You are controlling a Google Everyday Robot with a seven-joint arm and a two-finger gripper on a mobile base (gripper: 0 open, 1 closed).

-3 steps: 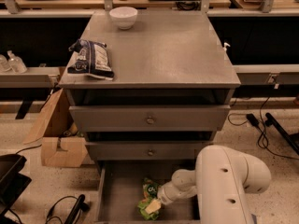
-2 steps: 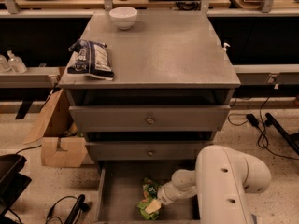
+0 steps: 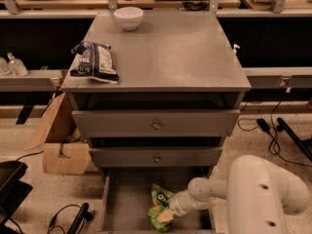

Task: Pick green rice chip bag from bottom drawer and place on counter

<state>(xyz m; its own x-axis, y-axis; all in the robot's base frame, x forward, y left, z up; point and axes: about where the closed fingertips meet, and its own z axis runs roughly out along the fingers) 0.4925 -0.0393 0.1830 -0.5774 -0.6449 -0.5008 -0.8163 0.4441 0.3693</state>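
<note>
Jaws: they are clamped on the green rice chip bag, and the tip of the gripper [image 3: 168,214] merges with crinkled foil.

Gripper: it sits inside the bottom drawer [image 3: 126,204] of the grey cabinet [image 3: 228,101], at the cabinet's foot and slightly right of its midline. Its tip grips the lower end of the green rice chip bag [image 3: 160,203].

Green rice chip bag: it is held by the gripper, being lifted off the floor of the bottom drawer, near the middle of the cabinet's width. Its long side runs from the cabinet's back towards its front, and a dark round logo faces upward at the end nearer the cabinet's back.

Bottom drawer: it is drawn out from the base of the cabinet, a shallow grey tray with a flat floor.

Arm [image 3: 265,194]: a bulky white housing stands at the cabinet's lower right. A thinner wrist section reaches from it leftward and down into the drawer.

Upper drawers: the middle drawer [image 3: 122,157] and the top drawer [image 3: 112,124] are both shut. Each has a small round knob at the centre of its face.

Table [image 3: 170,52]: the flat grey top of the cabinet carries two things set well apart. A white bowl [image 3: 128,18] stands at the rear, left of centre. A dark blue-and-white striped bag [image 3: 94,61] lies along the left edge, nearer the front.

Surroundings: a cardboard box [image 3: 63,156] stands on the floor just left of the cabinet. Black cables [image 3: 273,133] trail over the speckled floor to the cabinet's right.
</note>
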